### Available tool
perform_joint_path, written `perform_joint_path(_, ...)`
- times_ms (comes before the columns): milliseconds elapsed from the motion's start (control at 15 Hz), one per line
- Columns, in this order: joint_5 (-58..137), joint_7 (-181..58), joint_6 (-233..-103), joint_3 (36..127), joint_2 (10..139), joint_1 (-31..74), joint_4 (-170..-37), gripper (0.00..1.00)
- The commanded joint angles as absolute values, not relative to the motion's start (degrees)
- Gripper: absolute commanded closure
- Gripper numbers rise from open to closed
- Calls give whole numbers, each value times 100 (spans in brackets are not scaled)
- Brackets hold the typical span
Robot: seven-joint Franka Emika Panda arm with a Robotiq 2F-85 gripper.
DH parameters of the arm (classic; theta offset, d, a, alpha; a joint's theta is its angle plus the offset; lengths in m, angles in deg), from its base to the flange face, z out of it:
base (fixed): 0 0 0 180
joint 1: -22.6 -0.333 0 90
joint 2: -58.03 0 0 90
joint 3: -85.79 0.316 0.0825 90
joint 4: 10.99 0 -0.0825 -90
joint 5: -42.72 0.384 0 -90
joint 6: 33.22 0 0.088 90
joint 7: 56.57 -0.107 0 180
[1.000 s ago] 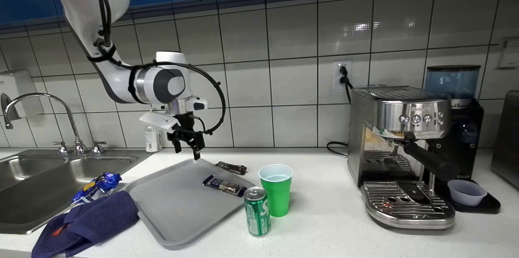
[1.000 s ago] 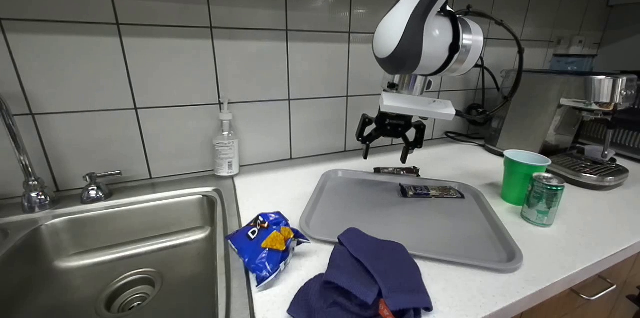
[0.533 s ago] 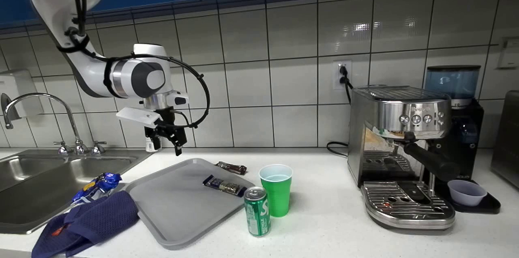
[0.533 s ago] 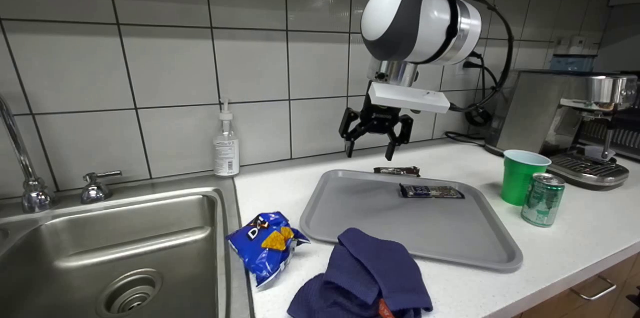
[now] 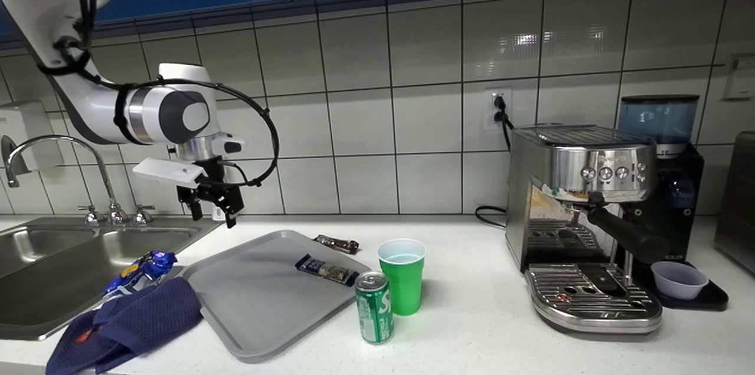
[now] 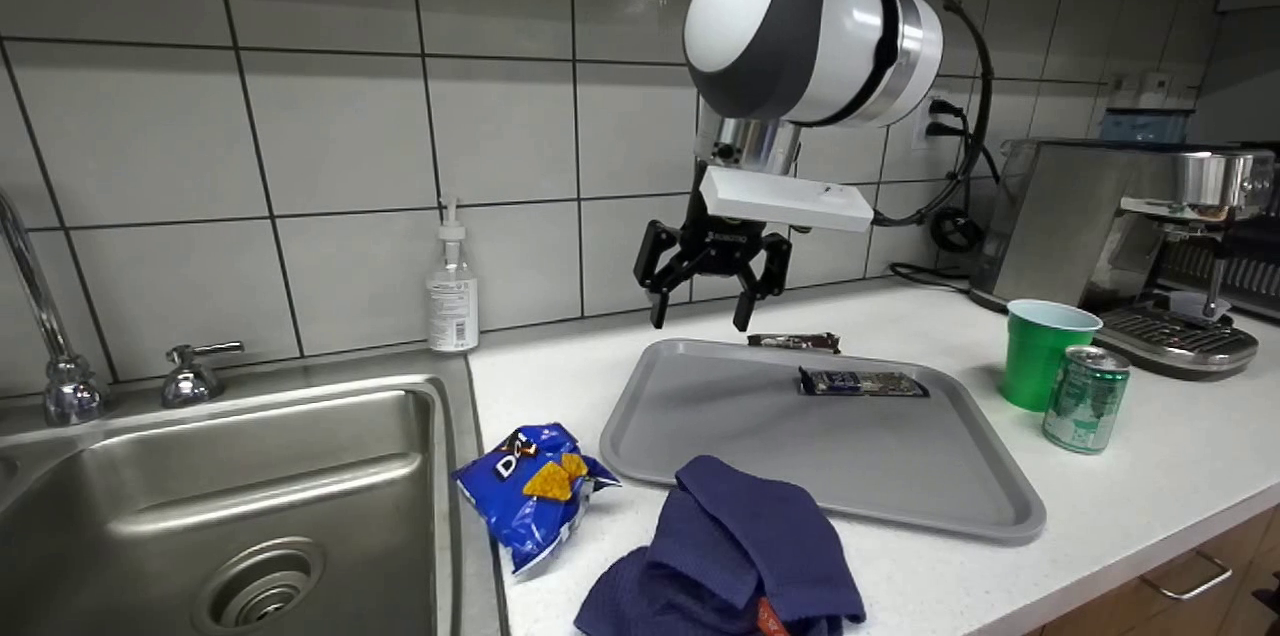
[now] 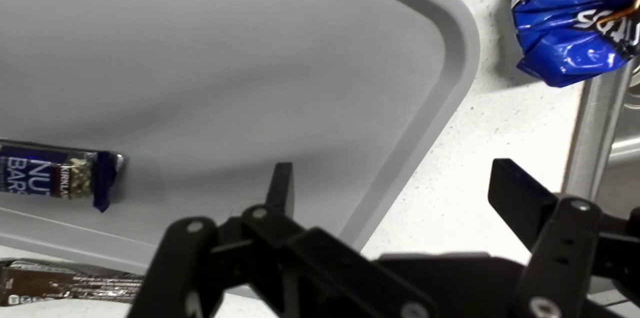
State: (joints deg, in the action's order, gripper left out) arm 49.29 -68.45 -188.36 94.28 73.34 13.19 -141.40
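Observation:
My gripper [image 5: 213,219] is open and empty, pointing down above the counter behind the grey tray [image 5: 259,292]; it also shows in an exterior view [image 6: 700,319]. In the wrist view its fingers [image 7: 395,173] stand wide apart over the tray's edge and the white counter. A nut bar in a dark blue wrapper [image 6: 863,383] lies on the tray. A brown-wrapped bar [image 6: 795,342] lies just behind the tray. A blue chip bag [image 6: 530,491] lies between tray and sink, and also shows in the wrist view [image 7: 575,23]. A dark blue towel [image 6: 730,556] lies against the tray's front.
A green cup [image 5: 404,280] and a green can [image 5: 374,310] stand beside the tray. A steel sink [image 6: 300,476] with a faucet [image 5: 103,168] lies at the left. A soap bottle [image 6: 453,296] stands by the tiled wall. An espresso machine [image 5: 584,216] stands at the right.
My arm and open gripper have moved left in both exterior views, along the back of the tray toward the sink side. The objects on the counter have not moved.

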Motion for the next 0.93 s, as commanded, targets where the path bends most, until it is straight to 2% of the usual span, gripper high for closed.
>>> perform_joint_path(0,4864,-6836,-19028,9500,7131,1127,-14363,0)
perform_joint_path(867,4149,-7663,-19103,9417,7569,207,-13992,0)
